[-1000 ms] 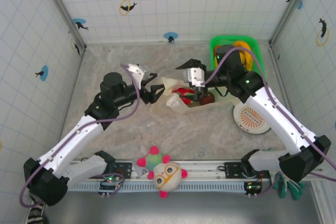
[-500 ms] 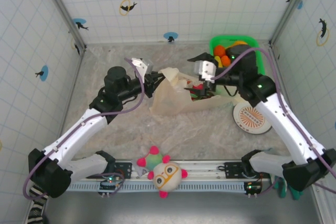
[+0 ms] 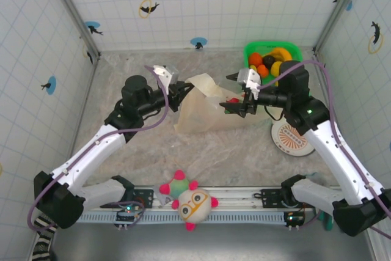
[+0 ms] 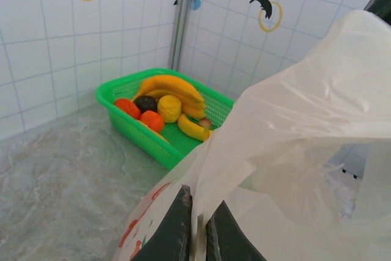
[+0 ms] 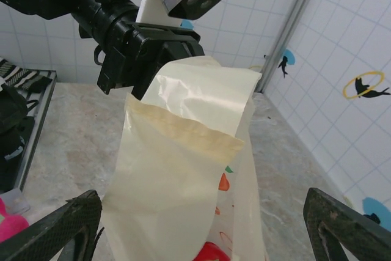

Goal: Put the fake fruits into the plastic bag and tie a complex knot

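The cream plastic bag (image 3: 204, 113) lies mid-table with its mouth raised. My left gripper (image 3: 182, 95) is shut on the bag's upper edge; in the left wrist view the film (image 4: 287, 145) is pinched between the dark jaws of the left gripper (image 4: 198, 224). A red fake fruit (image 3: 233, 100) sits inside the bag, seen as a red patch (image 5: 211, 253) at its bottom. My right gripper (image 3: 237, 108) hovers at the bag's right side, open wide, and the bag (image 5: 183, 169) stands between its spread fingers (image 5: 55, 230) untouched. More fake fruits (image 3: 269, 62) lie in the green basket.
The green basket (image 3: 292, 50) stands at the back right, holding bananas, orange balls and a dark fruit (image 4: 146, 103). A white disc with an orange pattern (image 3: 292, 136) lies right of the bag. A pink-spiked plush toy (image 3: 186, 200) sits at the near edge. Tiled walls enclose the table.
My left gripper closed on the bag's edge. My right gripper drew back out of the bag toward the right, uncovering the basket, and its jaws narrowed slightly.
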Robot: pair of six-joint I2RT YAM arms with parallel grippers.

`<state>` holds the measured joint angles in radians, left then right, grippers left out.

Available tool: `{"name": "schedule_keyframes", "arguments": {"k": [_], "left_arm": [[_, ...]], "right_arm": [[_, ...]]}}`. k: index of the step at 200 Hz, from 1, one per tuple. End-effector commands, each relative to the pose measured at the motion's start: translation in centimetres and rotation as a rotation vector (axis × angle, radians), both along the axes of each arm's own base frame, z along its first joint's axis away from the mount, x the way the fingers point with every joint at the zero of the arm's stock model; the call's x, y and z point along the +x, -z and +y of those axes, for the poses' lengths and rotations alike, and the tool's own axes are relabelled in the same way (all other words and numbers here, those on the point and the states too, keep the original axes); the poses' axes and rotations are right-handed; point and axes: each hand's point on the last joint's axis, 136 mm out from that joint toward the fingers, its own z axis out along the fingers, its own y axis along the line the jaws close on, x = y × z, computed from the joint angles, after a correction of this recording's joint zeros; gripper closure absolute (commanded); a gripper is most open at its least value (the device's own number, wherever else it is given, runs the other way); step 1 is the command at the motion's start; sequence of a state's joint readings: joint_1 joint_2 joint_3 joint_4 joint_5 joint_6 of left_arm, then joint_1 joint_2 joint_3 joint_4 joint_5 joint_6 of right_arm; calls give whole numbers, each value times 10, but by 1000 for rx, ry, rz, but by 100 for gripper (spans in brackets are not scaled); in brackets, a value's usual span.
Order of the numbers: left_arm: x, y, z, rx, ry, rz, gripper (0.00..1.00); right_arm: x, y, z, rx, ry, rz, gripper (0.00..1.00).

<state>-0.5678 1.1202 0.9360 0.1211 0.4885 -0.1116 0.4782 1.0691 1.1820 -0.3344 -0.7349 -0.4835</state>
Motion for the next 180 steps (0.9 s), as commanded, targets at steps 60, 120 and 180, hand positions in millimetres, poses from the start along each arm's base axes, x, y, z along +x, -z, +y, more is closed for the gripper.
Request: {"name": "schedule_keyframes", "arguments": {"k": [60,120,180], "left_arm": [[-3,-21,-3,-26,27,-49,89],[-4,-22,-6,-26,52,-53,90],[-5,-26,-8,-37,64,-63,90]], "right_arm": [[-1,-61,-10,227,-174,44,11],[-1,-22,1,190,-197,205,6],[-8,7,20,156,-236,306,6]]}}
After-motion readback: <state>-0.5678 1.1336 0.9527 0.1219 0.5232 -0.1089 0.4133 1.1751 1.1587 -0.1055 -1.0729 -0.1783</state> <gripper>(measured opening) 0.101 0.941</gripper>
